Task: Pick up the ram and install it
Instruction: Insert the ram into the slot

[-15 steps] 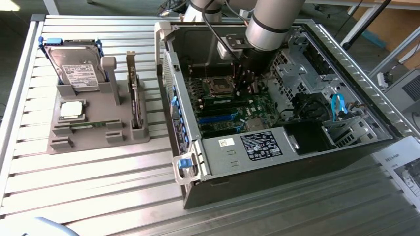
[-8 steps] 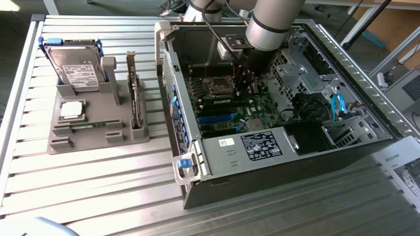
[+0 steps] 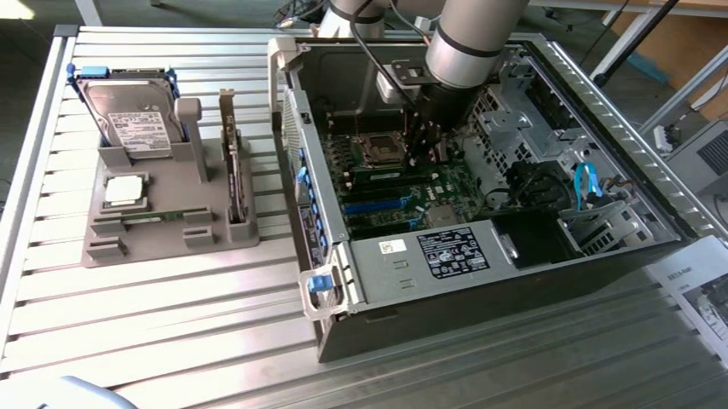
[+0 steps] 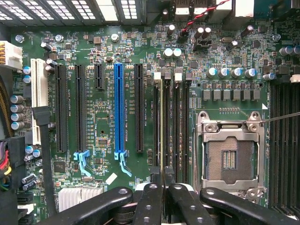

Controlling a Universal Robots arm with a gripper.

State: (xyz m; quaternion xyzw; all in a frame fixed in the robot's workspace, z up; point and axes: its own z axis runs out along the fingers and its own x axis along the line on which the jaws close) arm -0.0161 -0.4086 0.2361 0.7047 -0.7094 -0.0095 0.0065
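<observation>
In the wrist view the ram (image 4: 161, 122) is seen edge-on as a thin green line. It stands upright along a memory slot, between the black expansion slots and the open processor socket (image 4: 230, 157). My gripper (image 4: 161, 180) is shut on its near end, with a black finger (image 4: 149, 201) on either side. In the exterior view my gripper (image 3: 427, 149) reaches down into the open computer case (image 3: 592, 94), over the motherboard (image 3: 393, 183) beside the socket. Whether the ram's lower edge sits in the slot is hidden.
A blue expansion slot (image 4: 119, 108) and its black neighbours lie beside the memory slots. The power supply (image 3: 455, 251) fills the case's near corner. Outside the case, a grey fixture (image 3: 159, 230) holds a hard drive (image 3: 131, 115), a processor chip (image 3: 123, 189) and an upright expansion card (image 3: 234, 170).
</observation>
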